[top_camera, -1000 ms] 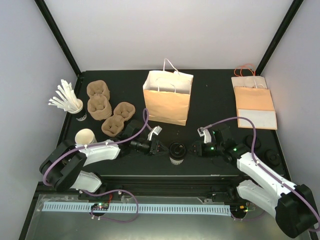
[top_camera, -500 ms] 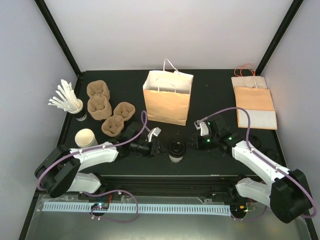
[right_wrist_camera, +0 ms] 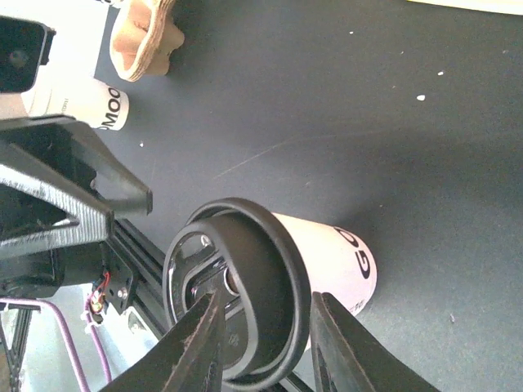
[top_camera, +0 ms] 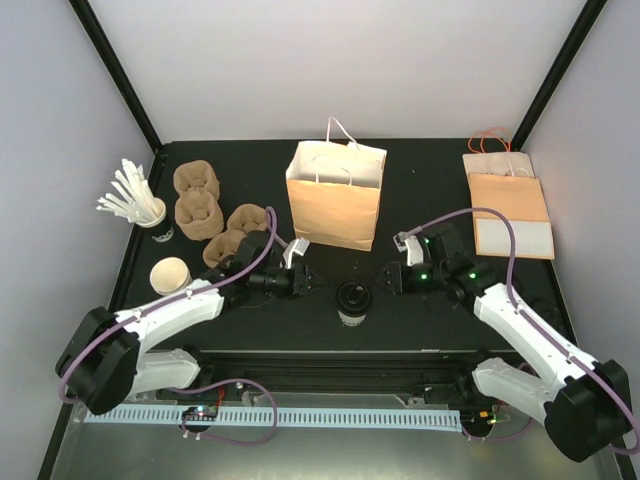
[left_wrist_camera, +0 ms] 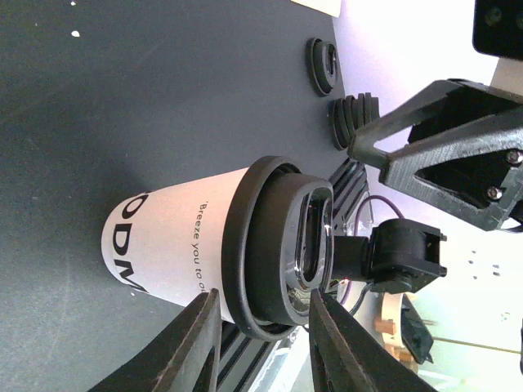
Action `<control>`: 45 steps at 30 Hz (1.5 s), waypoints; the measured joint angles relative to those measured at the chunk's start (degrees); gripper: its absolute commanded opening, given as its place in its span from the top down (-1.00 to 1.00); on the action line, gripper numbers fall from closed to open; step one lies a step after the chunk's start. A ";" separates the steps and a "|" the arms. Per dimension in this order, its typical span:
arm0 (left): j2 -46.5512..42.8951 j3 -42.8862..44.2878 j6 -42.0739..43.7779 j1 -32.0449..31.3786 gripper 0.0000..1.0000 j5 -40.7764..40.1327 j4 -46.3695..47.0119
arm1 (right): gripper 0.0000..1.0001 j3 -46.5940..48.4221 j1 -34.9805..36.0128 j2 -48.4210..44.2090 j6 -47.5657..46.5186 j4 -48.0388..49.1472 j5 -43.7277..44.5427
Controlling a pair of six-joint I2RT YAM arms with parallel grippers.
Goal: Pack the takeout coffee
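Observation:
The takeout coffee (top_camera: 354,300), a small white cup with a black lid, stands upright near the front middle of the black table. My left gripper (top_camera: 308,283) is open just left of it and not touching. My right gripper (top_camera: 388,278) is open just right of it, also apart. In the left wrist view the coffee (left_wrist_camera: 212,245) lies ahead of the open left gripper (left_wrist_camera: 263,343). In the right wrist view the coffee (right_wrist_camera: 327,253) sits ahead of the open right gripper (right_wrist_camera: 265,343). The open brown paper bag (top_camera: 335,195) stands upright behind the cup.
Pulp cup trays (top_camera: 215,220) lie at the left. A dark cup of white stirrers (top_camera: 140,205) and a lidless white cup (top_camera: 170,275) stand beside them. Flat paper bags (top_camera: 510,205) lie at the far right, and spare black lids (top_camera: 540,310) near the right front.
Both grippers have drawn back a little from the cup toward the far side, the left one also shifting left. The cup has not moved.

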 measured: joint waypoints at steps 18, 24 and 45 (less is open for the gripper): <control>9.55 3.06 4.46 1.01 0.48 4.81 -0.57 | 0.35 -11.52 0.00 -7.23 2.40 0.94 -6.25; 9.97 3.06 4.90 1.03 0.48 5.57 -0.33 | 0.36 -11.65 0.02 -5.64 2.64 3.48 -7.87; 10.80 2.99 4.02 1.38 0.47 6.82 3.52 | 0.39 -11.65 0.00 -2.75 2.75 5.88 -8.33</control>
